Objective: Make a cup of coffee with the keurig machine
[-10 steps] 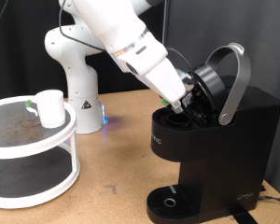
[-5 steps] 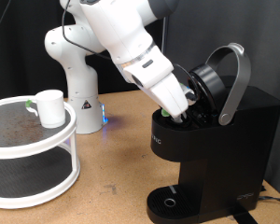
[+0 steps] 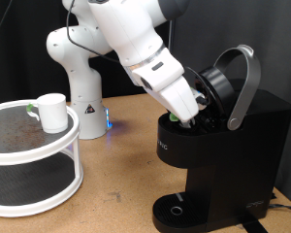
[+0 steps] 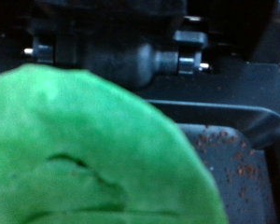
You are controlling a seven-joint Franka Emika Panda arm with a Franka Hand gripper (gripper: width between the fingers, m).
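Keurig machine (image 3: 233,146) stands at the exterior view's right, grey lid handle (image 3: 244,83) swung up so the pod chamber is exposed for loading

Gripper (image 3: 192,113) is angled down into the open chamber mouth, just above the brewer's black body. Fingertips are hidden among black parts, so how far they are parted cannot be told from the exterior view

Wrist view: a blurred green disc (image 4: 93,154) fills most of the picture, very close to the lens, likely the top of a coffee pod at the fingers. The fingers themselves do not show, so a grip is not confirmed

White cup (image 3: 51,111) sits on the top tier of the round white stand (image 3: 39,175) at the exterior view's left, well apart from the machine. Drip tray (image 3: 175,209) has no cup on it
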